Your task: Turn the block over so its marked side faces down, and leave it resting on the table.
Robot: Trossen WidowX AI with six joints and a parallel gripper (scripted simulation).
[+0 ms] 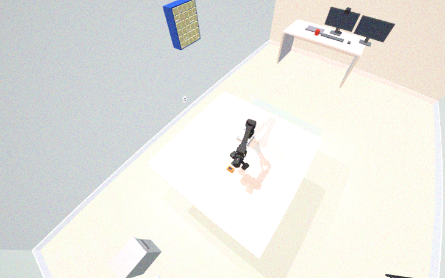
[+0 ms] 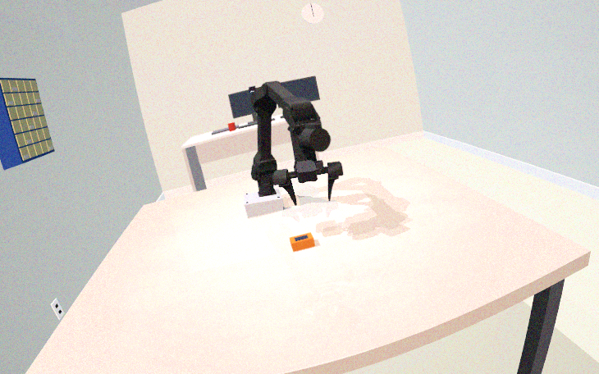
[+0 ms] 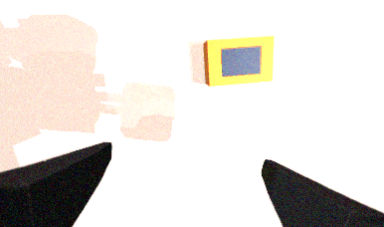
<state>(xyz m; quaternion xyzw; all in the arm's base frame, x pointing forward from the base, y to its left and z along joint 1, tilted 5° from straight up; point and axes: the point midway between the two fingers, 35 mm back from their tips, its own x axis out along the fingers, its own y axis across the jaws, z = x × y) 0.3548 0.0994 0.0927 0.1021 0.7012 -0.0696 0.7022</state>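
Ahead of the wide-apart, empty fingers, beyond their tips, the small orange rigid block (image 3: 239, 61) with its blue marked face up on the worktop (image 2: 386, 288) looks light, best gripped across its plain sides.

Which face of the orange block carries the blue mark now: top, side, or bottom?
The top face. The blue mark looks upward on the orange block; the visible sides are plain orange.

I can't read any text, label, brand or number in my views. The small orange rectangular block (image 3: 239, 61) carries only a plain blue-grey rectangular patch on its upper face, with no writing, and the blue wall cabinet of tan drawers (image 1: 181, 23) shows no legible markings.
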